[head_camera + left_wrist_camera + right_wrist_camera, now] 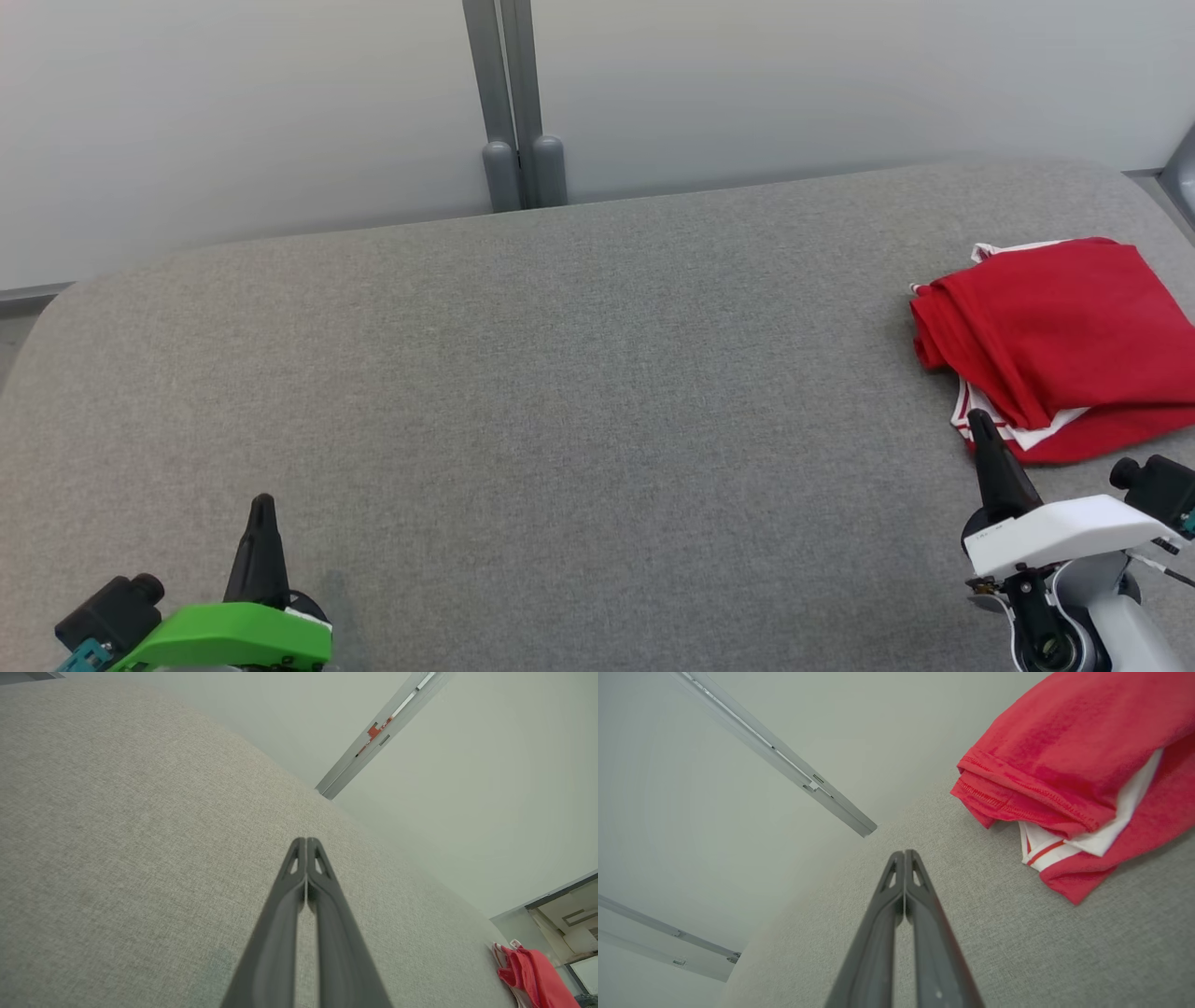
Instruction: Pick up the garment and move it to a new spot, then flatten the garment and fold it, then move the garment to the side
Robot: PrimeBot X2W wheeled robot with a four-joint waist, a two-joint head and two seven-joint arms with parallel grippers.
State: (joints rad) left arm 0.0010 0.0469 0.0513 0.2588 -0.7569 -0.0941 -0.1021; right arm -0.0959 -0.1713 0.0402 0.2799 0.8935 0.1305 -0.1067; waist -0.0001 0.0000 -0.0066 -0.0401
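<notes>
The garment (1055, 345) is a red shirt with white, red-striped trim, lying folded in a stack at the right side of the grey padded surface. In the right wrist view the garment (1069, 765) lies ahead and to the right of the fingers, not touching them. My right gripper (980, 420) is shut and empty, its tip just in front of the garment's near edge. My left gripper (263, 504) is shut and empty at the lower left, far from the cloth. In the left wrist view the garment (528, 970) shows at the far right edge.
The grey fabric surface (560, 392) spreads wide between the two grippers. A pale wall with a grey vertical post (513, 103) stands behind its far edge. The surface's rounded corners fall away at far left and far right.
</notes>
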